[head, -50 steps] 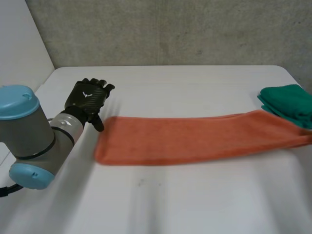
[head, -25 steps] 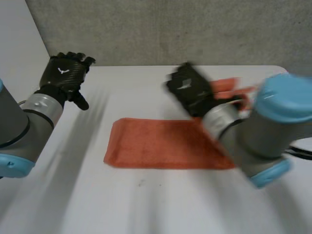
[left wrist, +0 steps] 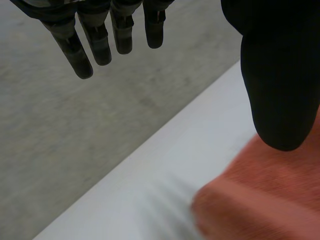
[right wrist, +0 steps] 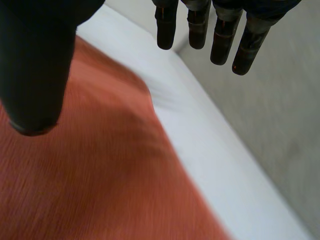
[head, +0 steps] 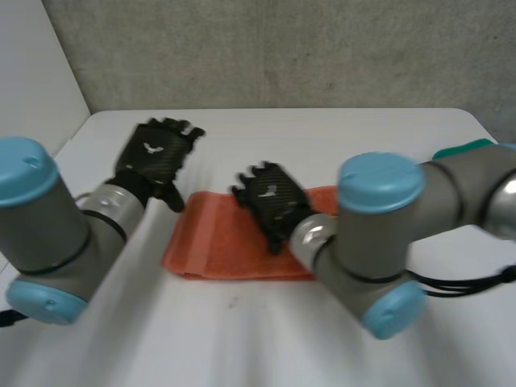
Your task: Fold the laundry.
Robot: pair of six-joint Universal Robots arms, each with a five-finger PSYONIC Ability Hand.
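Black and empty, the left hand (head: 157, 157) hovered with straight fingers just beside the left end of the orange towel (head: 211, 242), which lay flat on the white table (head: 242, 339). Over the towel's middle the right hand (head: 270, 200) was likewise spread, gripping nothing. With a layered band along the towel's left end and a green cloth (head: 463, 147) far right, folding looked part done.
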